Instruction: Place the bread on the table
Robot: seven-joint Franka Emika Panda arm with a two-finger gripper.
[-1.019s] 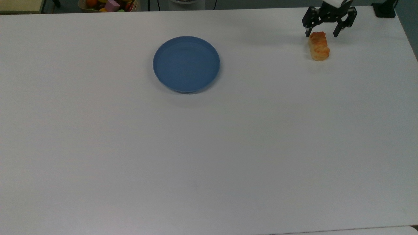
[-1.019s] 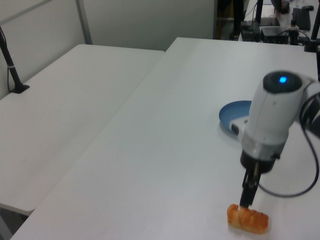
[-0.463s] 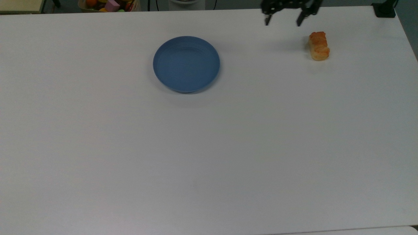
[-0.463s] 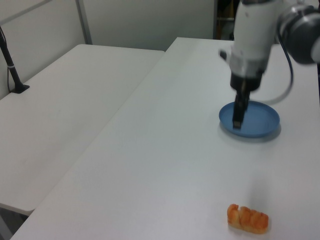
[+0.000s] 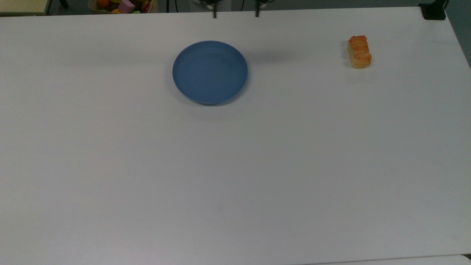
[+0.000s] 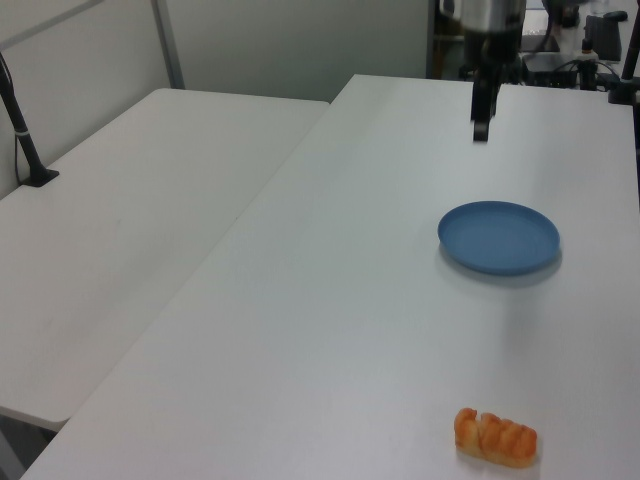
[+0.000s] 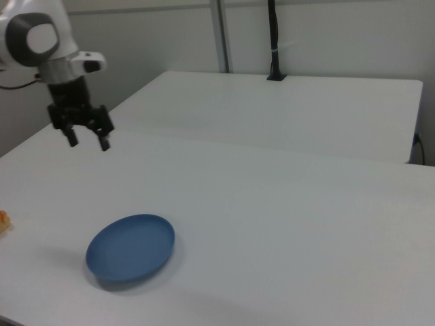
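Top view, left to right: we saw a box of coloured objects (image 5: 123, 5) cut off by the upper edge, then the blue plate (image 5: 210, 72), then the gripper (image 5: 236, 14), of which just the two dark fingertips (image 5: 215, 14) reached into frame at the table's far edge, the arm itself lying outside the frame. The bread (image 5: 359, 51) lay flat on the table (image 5: 235, 165) near the top view's right, well apart from the plate, with nothing touching it.

Left view: we recorded the gripper (image 6: 481, 128) hanging above the table beyond the plate (image 6: 498, 236), seen edge-on so that one finger hid the other; the bread (image 6: 496, 437) lay near the lower edge.

Right view: the bread (image 7: 3, 220) was cut off by the left edge, leaving a small orange sliver. We saw the gripper (image 7: 86, 140) with its fingers spread apart and empty, raised above the table behind the plate (image 7: 130, 246).

Compared with one second earlier, when the gripper stood beside the bread's far end, it had lifted and travelled toward the top view's left, past the plate's far side. The bread and the plate had not moved.
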